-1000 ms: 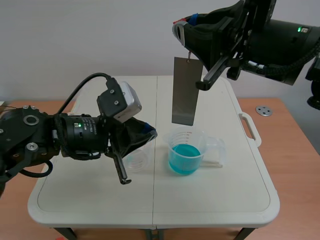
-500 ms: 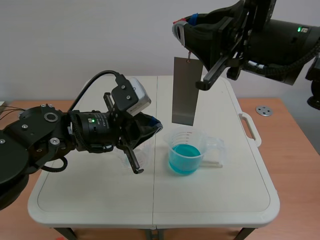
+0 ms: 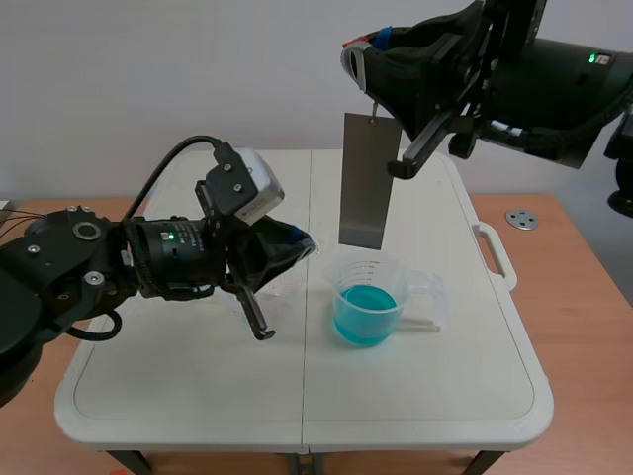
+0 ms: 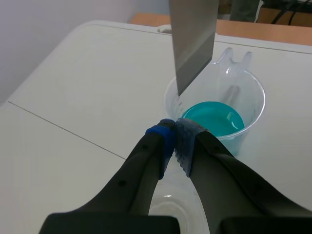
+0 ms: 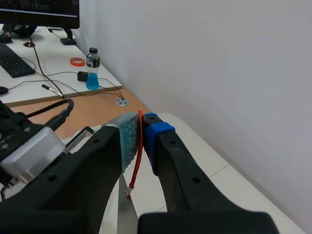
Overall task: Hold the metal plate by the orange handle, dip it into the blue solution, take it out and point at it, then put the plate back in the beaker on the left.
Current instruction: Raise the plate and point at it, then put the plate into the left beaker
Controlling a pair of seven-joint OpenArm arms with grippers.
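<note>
Grey metal plate (image 3: 364, 183) hangs just where it did half a second ago, upright in the air above the clear beaker (image 3: 371, 272) of blue solution (image 3: 364, 315), with its lower edge clear of the liquid. The right gripper (image 5: 142, 122), raised at the far right, has not shifted either. Its two pads are clenched on the thin orange handle (image 5: 140, 146), from which the plate dangles.

The left arm is what differs. Since the earlier frame it has drawn a little to the left, and the pale camera block (image 3: 245, 186) on its wrist sits further left and slightly higher. The left gripper (image 3: 305, 238) remains just left of the plate's lower part. Its fingers are pressed together on nothing, their tips aimed towards the plate and the beaker rim. The tips do not touch the plate.

The empty beaker on the left (image 4: 168, 207) is almost wholly hidden. In the scene view the left gripper covers it, and in the left wrist view only part of its rim shows under the fingers. The plate's top is cut off in the left wrist view, where its lowest band looks darker than the rest. A pale rod (image 3: 423, 322) lies on the white table (image 3: 178, 376) to the right of the blue beaker, blurred through the clear plastic.
</note>
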